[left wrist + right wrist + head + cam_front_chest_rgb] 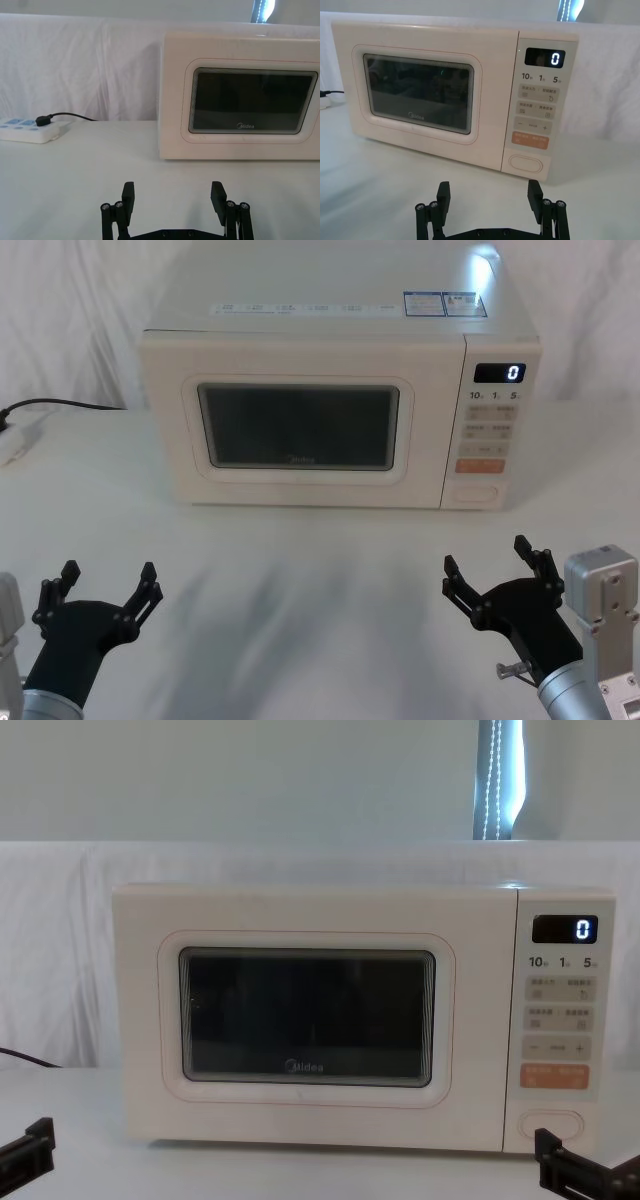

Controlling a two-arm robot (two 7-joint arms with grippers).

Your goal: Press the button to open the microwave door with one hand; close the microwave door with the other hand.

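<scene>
I am holding both grippers low with fingers wide; the right gripper (490, 568) could hit the orange key (480, 466) above the button (474, 494), at the microwave's (340, 340) five o'clock corner; left gripper (108, 582) idling.

Cream-white microwave (340, 340), dark glass in the microwave door (300, 428), orange key (530, 140), black grippers, white table (300, 600); power strip (27, 130) seemingly white.

Left gripper (108, 582) and right gripper (488, 558) both hover low, fingers spread, seemingly level.
</scene>
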